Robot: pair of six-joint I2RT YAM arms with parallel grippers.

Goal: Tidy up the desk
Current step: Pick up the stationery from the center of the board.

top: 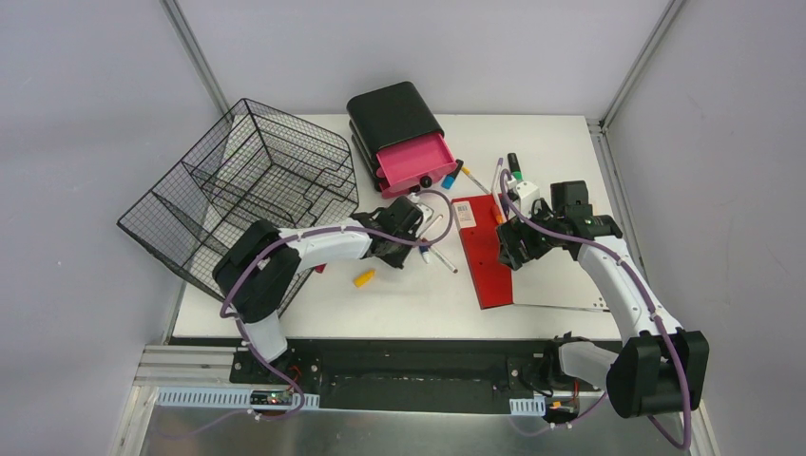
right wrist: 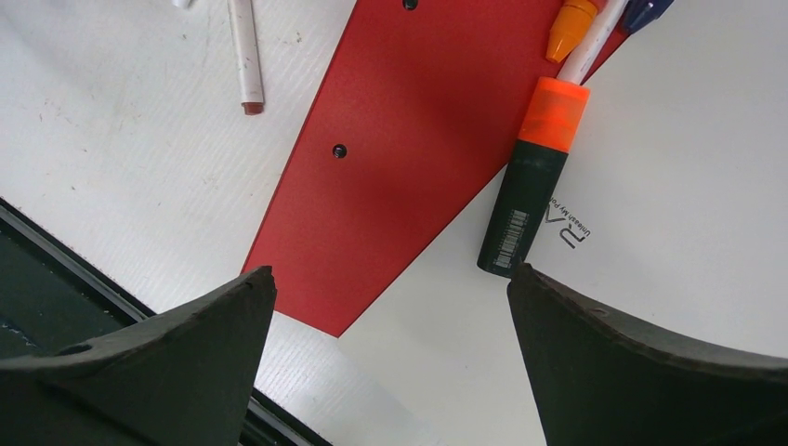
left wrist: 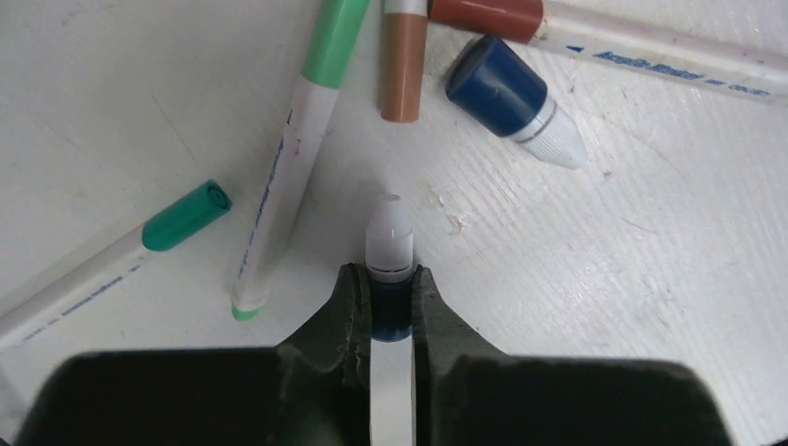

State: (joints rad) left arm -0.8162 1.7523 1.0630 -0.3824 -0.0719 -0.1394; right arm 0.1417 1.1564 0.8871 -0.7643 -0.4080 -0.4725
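The left hand point(left wrist: 391, 299) is clamped on a short dark blue piece, pinching it just behind its pale tip. The piece could swivel or slide out on a lift, since the fingers grip only a short stretch of a smooth round barrel. This hand works just left of the red notebook point(top: 487, 255), in a crowd of loose pens, and any sideways drift would likely nudge them and set them rolling. They lie on the tabletop point(top: 409, 309), which spreads flat and white all around the notebook and carries everything. The right hand point(right wrist: 390, 311) hangs with its fingers wide apart, holding nothing, over the notebook's right edge. A highlighter point(right wrist: 532, 181) with an orange cap lies along that edge. Closing here could catch the red cover along with the highlighter, or knock the highlighter away. By count there are:

- one notebook
- three highlighters
- one wire basket point(top: 249, 195), well to the notebook's left
- one black drawer box point(top: 394, 119), beyond the notebook's far left corner, with one pink drawer point(top: 416, 161) pulled out
- one small yellow piece point(top: 364, 278), left of the notebook
- the held blue piece and five pens around the left hand: two green pens point(left wrist: 183, 216) point(left wrist: 295, 149), two brownish pens point(left wrist: 404, 65) point(left wrist: 604, 37) and one stubby blue-capped pen point(left wrist: 514, 96)

The right wrist view shows a few more pen ends near the notebook's far end, too cut off to count surely.
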